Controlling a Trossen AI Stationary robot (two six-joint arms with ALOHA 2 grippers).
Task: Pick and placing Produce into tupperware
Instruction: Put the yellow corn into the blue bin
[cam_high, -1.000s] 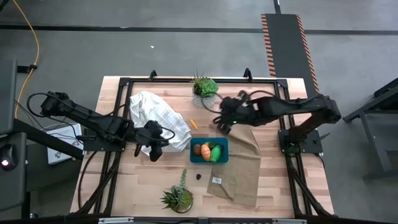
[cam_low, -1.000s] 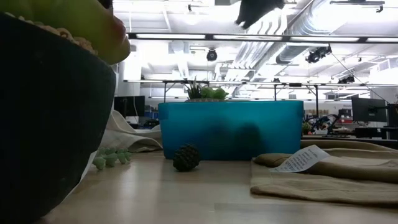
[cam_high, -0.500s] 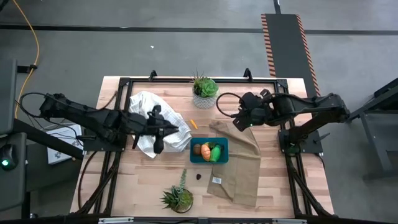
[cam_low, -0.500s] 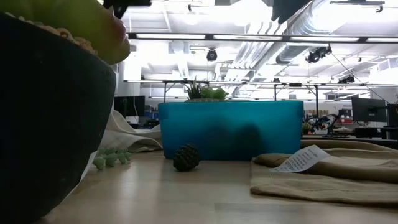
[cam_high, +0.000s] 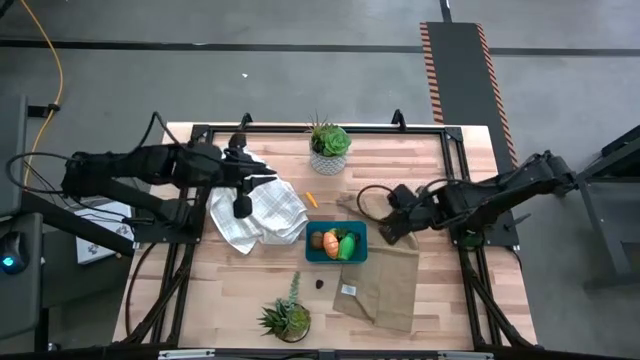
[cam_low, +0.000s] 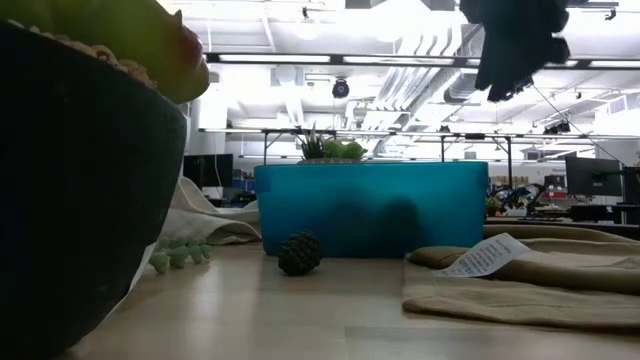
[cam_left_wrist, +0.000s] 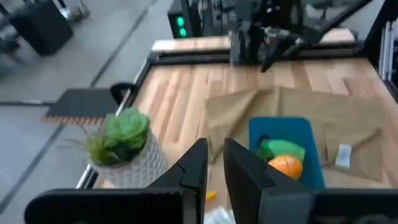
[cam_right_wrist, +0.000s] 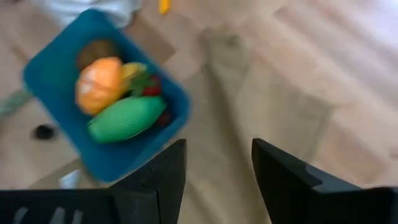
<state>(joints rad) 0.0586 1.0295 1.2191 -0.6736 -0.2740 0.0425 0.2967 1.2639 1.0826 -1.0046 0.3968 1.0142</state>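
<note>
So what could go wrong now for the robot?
A small orange piece lies on the wood beside the white cloth, so it could get missed or hidden. The little dark round piece sits outside the tupperware, near the potted plant, so an arm reaching for it might bump that plant. The tupperware already holds an orange piece and a green piece packed close together, so more produce might roll out.
</note>
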